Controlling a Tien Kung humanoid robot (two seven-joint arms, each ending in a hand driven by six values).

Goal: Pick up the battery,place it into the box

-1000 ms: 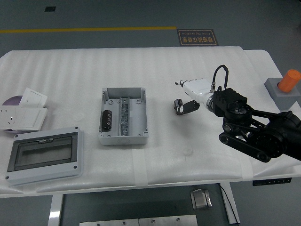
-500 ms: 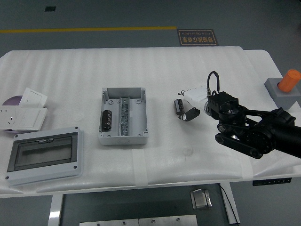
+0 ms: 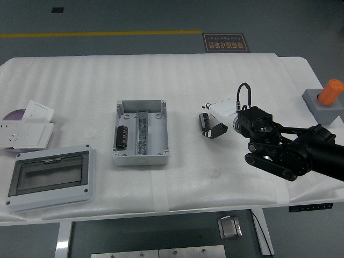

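from my seat the battery (image 3: pixel 205 122) lies on the counter (image 3: pixel 80 86) at the right robot hand (image 3: pixel 216 126)'s fingertips, long axis near-to-far, though i cannot tell if they hold it, and the box (image 3: pixel 141 132) sits well left.

A white table (image 3: pixel 70 80) covered in ribbed foam sheeting fills most of the view, its near edge running along the bottom. Beyond it lies a grey-blue floor (image 3: pixel 134 13) crossed by a yellow line (image 3: pixel 97 34). A dark floor sign (image 3: pixel 226 42) sits near the far edge, and a small dark square (image 3: pixel 57 10) lies farther back. The light is even and soft.
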